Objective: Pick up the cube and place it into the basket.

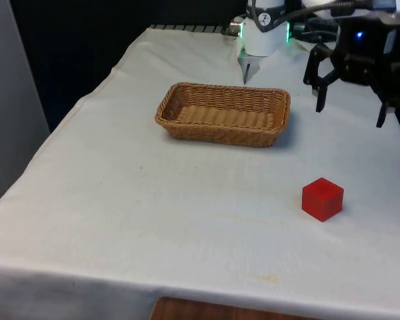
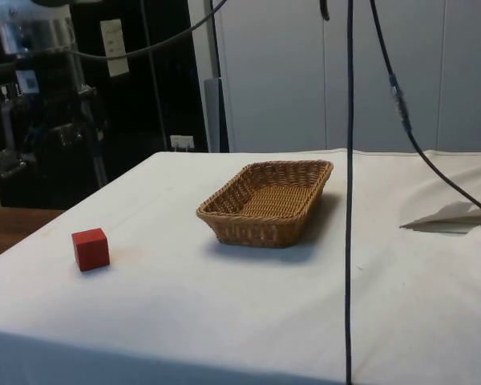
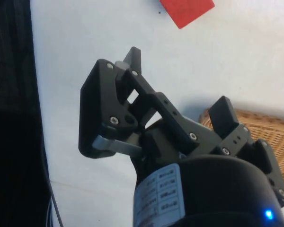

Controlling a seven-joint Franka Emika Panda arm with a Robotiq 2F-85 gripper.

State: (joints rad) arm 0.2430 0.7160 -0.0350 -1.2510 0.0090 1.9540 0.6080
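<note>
- Two black fingers of the pincer (image 1: 350, 110) stand wide apart with nothing between them, hanging in the air at the front view's right.
- The wrist view brings both fingertips (image 3: 132, 59) close, with the red cube (image 3: 187, 10) beyond them.
- On the white worktop (image 1: 153, 213) the cube (image 1: 322, 199) sits well apart from the wicker basket (image 1: 223, 113).
- The side view shows the basket's bare inside (image 2: 268, 200) and the cube (image 2: 90, 249) near the worktop's edge.

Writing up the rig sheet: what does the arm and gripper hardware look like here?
White arm with a green light ring at a joint. Black cables run along it. The gripper is matte black, with two angular fingers on a blocky body fastened with silver screws. A white printed label wraps the black cylindrical mount behind it.
</note>
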